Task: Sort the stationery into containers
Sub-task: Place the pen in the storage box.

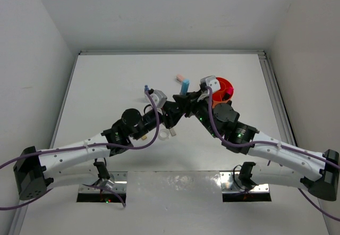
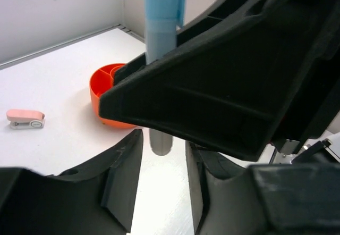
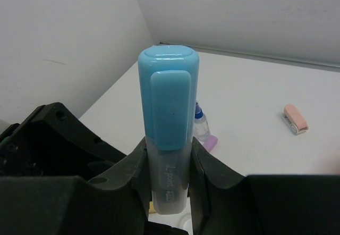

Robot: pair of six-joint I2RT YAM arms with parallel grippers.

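Clamped in right pincer (image 3: 169,192): light blue tube (image 3: 169,86), upright, off desk (image 3: 255,102). Left pincer (image 2: 163,171) narrow around its lower end; contact unclear. Beyond: orange tub (image 2: 101,107), contents mostly hidden. Pink stapler (image 2: 25,119) and blue-capped bottle (image 3: 198,119) unsorted; early stage, probably. Left arm (image 1: 79,152), right arm (image 1: 276,152) stretched forward, wrists meeting mid-desk.

From my station I count one light blue tube (image 3: 168,112), one orange tub (image 2: 101,86), one pink-and-white stapler far out on the bench (image 1: 106,86), one blue-capped small bottle (image 3: 200,123), and one lilac block (image 3: 210,143) just beside it. Hands, I count two: the left hand (image 2: 163,142) and the right hand (image 3: 169,143).
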